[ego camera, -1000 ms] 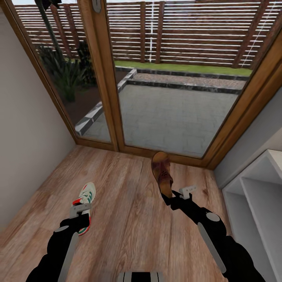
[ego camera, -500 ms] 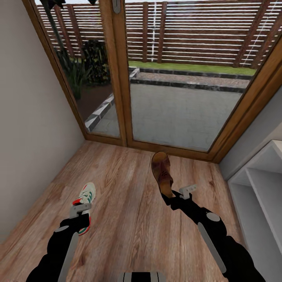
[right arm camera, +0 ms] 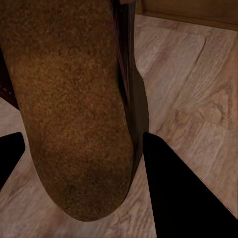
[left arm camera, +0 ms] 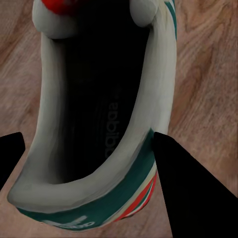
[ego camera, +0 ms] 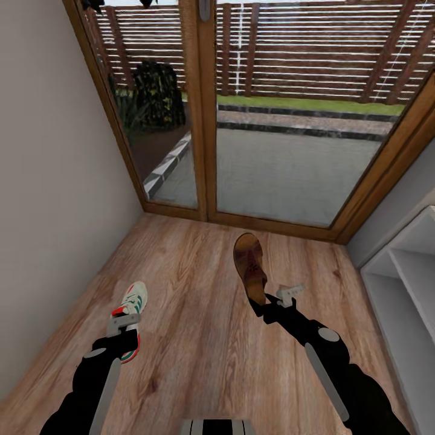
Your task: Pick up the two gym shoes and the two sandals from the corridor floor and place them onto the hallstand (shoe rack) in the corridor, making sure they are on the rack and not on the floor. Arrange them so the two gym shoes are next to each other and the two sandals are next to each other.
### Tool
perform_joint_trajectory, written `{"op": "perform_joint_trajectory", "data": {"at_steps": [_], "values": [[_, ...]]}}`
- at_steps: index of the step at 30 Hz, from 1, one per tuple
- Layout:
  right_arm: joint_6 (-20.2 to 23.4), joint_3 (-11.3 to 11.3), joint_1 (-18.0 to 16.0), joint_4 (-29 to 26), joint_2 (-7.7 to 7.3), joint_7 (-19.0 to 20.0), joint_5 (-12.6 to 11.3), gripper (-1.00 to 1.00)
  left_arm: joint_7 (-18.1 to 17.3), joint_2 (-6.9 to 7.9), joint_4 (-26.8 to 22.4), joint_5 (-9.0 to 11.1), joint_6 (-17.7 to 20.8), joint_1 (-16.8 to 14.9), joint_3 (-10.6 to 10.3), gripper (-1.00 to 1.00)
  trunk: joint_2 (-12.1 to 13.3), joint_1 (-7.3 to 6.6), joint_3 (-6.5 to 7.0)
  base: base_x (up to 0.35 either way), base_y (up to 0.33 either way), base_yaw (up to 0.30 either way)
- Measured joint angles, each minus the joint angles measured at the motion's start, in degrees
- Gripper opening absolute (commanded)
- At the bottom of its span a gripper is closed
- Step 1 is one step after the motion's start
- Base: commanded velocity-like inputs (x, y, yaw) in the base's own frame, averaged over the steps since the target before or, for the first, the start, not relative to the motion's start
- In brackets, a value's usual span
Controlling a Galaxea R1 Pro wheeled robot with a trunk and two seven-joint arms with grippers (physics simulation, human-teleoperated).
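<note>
My left gripper (ego camera: 124,326) is shut on the heel end of a white gym shoe (ego camera: 135,297) with green stripes and red accents. In the left wrist view its dark fingers (left arm camera: 173,188) flank the shoe's opening (left arm camera: 99,124). My right gripper (ego camera: 272,302) is shut on a reddish-brown sandal (ego camera: 249,266), whose toe points toward the glass doors. Its tan footbed (right arm camera: 69,109) sits between the fingers (right arm camera: 168,183). Both shoes hang over the wood-plank corridor floor (ego camera: 193,284). A pale shelf unit (ego camera: 411,272) stands at the right edge; I cannot tell whether it is the hallstand.
Wood-framed glass doors (ego camera: 205,121) close the corridor ahead, with grey paving and a slatted fence outside. A plain wall (ego camera: 54,211) runs along the left. Bare planks lie between and ahead of my arms.
The whole view has swung left: the door post slid rightward and the shelf unit moved toward the right edge. Both arms and their shoes keep the same places in the picture.
</note>
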Motion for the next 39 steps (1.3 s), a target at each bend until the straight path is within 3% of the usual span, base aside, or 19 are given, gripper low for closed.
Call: {"op": "perform_joint_trajectory", "data": {"at_steps": [20,39], "values": [[0.0,0.0,0.0,0.0,0.02,-0.1,0.1,-1.0,0.0,0.0,0.0,0.0,0.0,0.0,0.0,-1.0,0.0,0.0,0.0,0.107,0.25,-0.286],[0.0,0.0,0.0,0.0,0.02,-0.1,0.0,-1.0,0.0,0.0,0.0,-0.1,0.0,0.0,0.0,-1.0,0.0,0.0,0.0,0.034,0.024,-0.297]]}}
